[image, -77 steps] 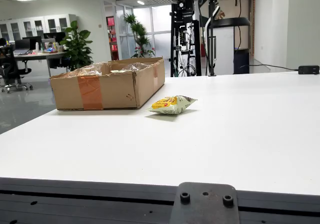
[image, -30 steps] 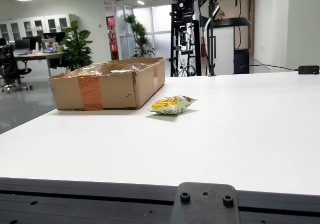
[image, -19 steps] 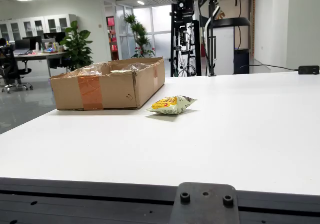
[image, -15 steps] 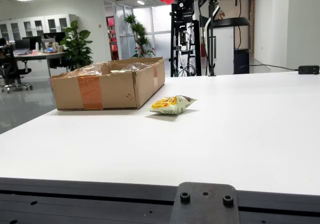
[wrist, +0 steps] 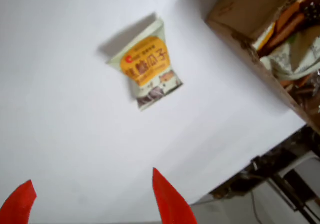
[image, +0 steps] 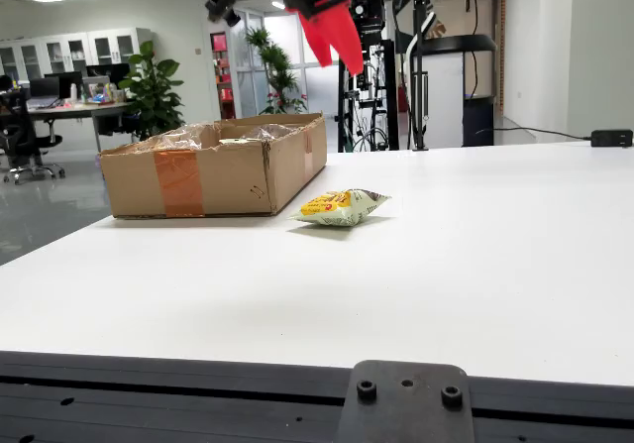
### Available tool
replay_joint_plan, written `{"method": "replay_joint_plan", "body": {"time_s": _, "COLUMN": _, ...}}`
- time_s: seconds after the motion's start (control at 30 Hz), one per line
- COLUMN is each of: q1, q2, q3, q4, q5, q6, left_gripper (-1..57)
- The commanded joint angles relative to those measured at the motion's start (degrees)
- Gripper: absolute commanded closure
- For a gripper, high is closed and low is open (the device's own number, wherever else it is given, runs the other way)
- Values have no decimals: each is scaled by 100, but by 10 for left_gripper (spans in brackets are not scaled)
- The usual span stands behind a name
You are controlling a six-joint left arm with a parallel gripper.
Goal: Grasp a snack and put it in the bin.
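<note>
A pale green and yellow snack bag (image: 340, 206) lies flat on the white table (image: 466, 265), just right of an open cardboard box (image: 213, 175). My gripper (image: 342, 47), with red fingers, hangs high in the air above the box's right end and the bag, touching neither. In the wrist view the red fingertips (wrist: 167, 201) stand wide apart at the bottom edge with nothing between them. Ahead of them lies the snack bag (wrist: 147, 66), and the box corner (wrist: 250, 31) shows at the upper right with several wrapped snacks (wrist: 292, 38) inside it.
A black metal stand (image: 416, 56) rises behind the table's far edge. A black power adapter (image: 611, 138) with its cable sits at the far right. A dark mounting plate (image: 401, 403) is bolted on the table's near edge.
My gripper has come down into the fixed view from the top edge. Only a red tip showed half a second ago; now the whole hand hangs over the box's right end. The bag has not moved.
</note>
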Motion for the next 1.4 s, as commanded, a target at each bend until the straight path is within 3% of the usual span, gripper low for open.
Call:
{"method": "replay_joint_plan", "body": {"time_s": 0.03, "q1": 79, "q2": 313, "q3": -164, "q4": 22, "q5": 67, "q6": 72, "left_gripper": 106}}
{"method": "replay_joint_plan", "body": {"time_s": 0.3, "q1": 255, "q2": 965, "q3": -623, "q4": 215, "q5": 140, "q6": 72, "left_gripper": 76}}
{"method": "replay_joint_plan", "body": {"time_s": 0.7, "q1": 461, "q2": 2513, "q3": -2286, "q4": 343, "q5": 163, "q6": 72, "left_gripper": 55}}
{"method": "replay_joint_plan", "body": {"time_s": 1.0, "q1": 669, "q2": 2805, "q3": -2607, "q4": 513, "q5": 165, "q6": 72, "left_gripper": 54}}
{"method": "replay_joint_plan", "body": {"time_s": 1.4, "q1": 672, "q2": 3180, "q3": -2905, "q4": 521, "q5": 159, "q6": 72, "left_gripper": 54}}
